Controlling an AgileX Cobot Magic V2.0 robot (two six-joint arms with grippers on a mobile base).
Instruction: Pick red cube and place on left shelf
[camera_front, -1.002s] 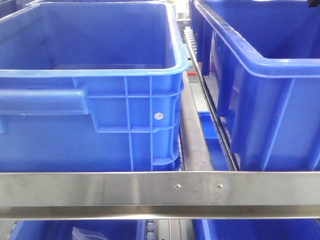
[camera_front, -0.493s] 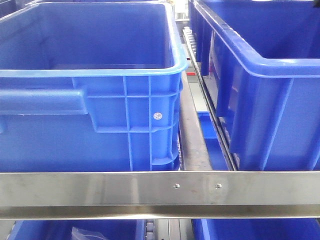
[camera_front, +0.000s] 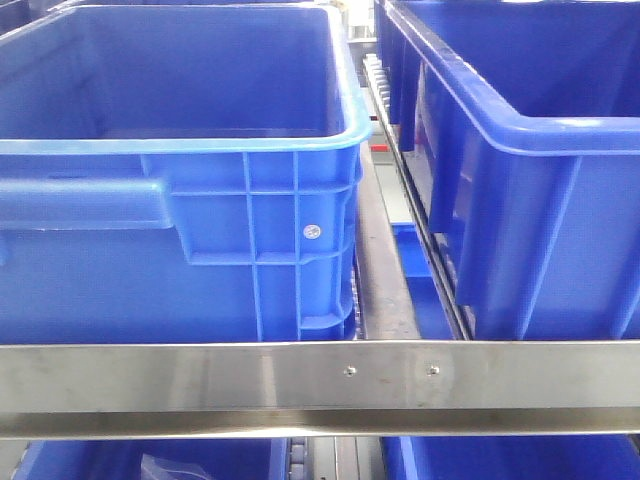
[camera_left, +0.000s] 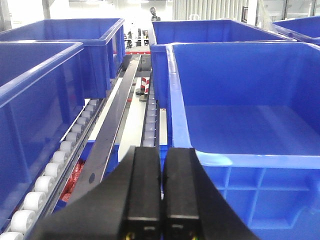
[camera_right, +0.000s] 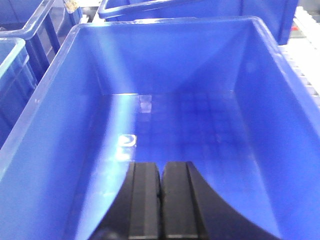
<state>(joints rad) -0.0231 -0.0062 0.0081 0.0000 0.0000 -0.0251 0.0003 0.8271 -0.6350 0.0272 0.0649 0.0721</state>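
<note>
Blue plastic crate (camera_right: 170, 100) sits right under my right gripper (camera_right: 161, 200), its fingers pressed together and empty. My left gripper (camera_left: 161, 195) is pressed together too, above the steel shelf's (camera_front: 320, 385) white rollers (camera_left: 60, 160). I see no red cube anywhere. I might bump a rim. Only the front view shows the screwed rail.

Dark-blue ribbed crates (camera_front: 180, 150), silver steel shelf rail (camera_front: 200, 375), white rollers (camera_left: 55, 160), black left pincer (camera_left: 160, 200), black right pincer (camera_right: 160, 200)

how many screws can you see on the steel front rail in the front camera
2, both on the front rail of the left shelf: one screw below the left crate's corner, another just right of it. Others may lie beyond the frame.
</note>
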